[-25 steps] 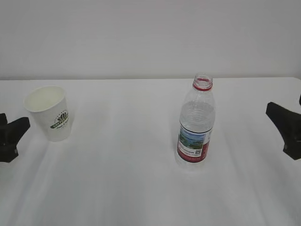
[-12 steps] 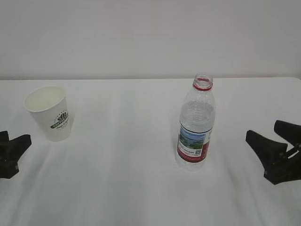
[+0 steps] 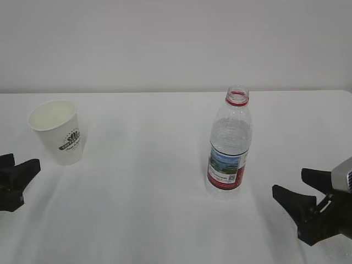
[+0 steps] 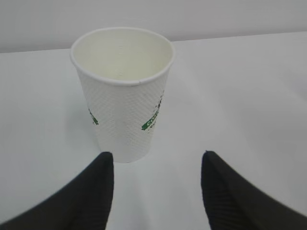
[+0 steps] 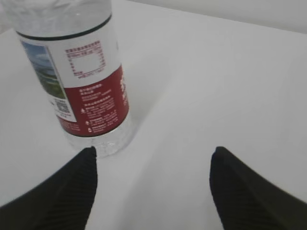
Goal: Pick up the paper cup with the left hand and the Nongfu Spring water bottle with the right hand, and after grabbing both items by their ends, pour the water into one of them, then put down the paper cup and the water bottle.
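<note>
At the far left, the left tool (image 3: 14, 171) hovers low over the white surface (image 3: 143, 187), spread and empty, just short of the upright paper cup (image 3: 57, 131). Right of centre stands the uncapped Nongfu Spring water bottle (image 3: 229, 148). The right tool (image 3: 301, 192), also spread and empty, sits near its base.

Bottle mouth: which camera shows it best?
The exterior view: the Nongfu Spring water bottle stands whole there, uncapped, red neck ring visible. The right wrist view shows only its label and base; the left wrist view misses it.
</note>
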Controlling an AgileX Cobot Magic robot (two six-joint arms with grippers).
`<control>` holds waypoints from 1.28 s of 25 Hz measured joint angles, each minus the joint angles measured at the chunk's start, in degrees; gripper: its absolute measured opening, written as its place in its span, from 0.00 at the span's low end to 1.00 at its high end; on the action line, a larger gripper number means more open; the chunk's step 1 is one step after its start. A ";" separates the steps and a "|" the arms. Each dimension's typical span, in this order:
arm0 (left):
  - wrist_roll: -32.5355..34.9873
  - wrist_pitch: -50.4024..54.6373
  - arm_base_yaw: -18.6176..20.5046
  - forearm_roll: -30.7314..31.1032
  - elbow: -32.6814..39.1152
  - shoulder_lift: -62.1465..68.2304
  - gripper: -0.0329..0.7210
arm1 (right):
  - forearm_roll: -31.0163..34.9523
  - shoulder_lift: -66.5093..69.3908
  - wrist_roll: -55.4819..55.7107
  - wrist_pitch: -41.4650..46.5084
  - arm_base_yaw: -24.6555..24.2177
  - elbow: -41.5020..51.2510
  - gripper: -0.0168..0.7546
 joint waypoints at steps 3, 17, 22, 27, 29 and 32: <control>0.00 0.00 0.00 0.09 0.00 0.00 0.62 | -3.65 0.00 0.01 -0.23 0.00 -0.33 0.73; 0.00 0.00 0.00 0.09 0.00 0.00 0.62 | -10.92 0.21 -0.12 -0.42 0.00 -6.83 0.83; 0.00 0.00 0.00 0.09 0.00 0.00 0.62 | -11.15 1.35 -0.12 -0.68 0.00 -8.63 0.83; 0.00 0.00 0.00 -0.11 0.00 0.00 0.62 | -13.51 6.42 -0.12 -0.68 0.00 -10.10 0.83; 0.00 0.00 0.00 -0.14 0.00 0.00 0.62 | -14.48 8.09 -0.12 -0.68 0.00 -10.88 0.83; 0.00 0.00 0.00 -0.52 0.00 0.00 0.62 | -16.28 10.65 -0.12 -0.68 0.00 -12.36 0.83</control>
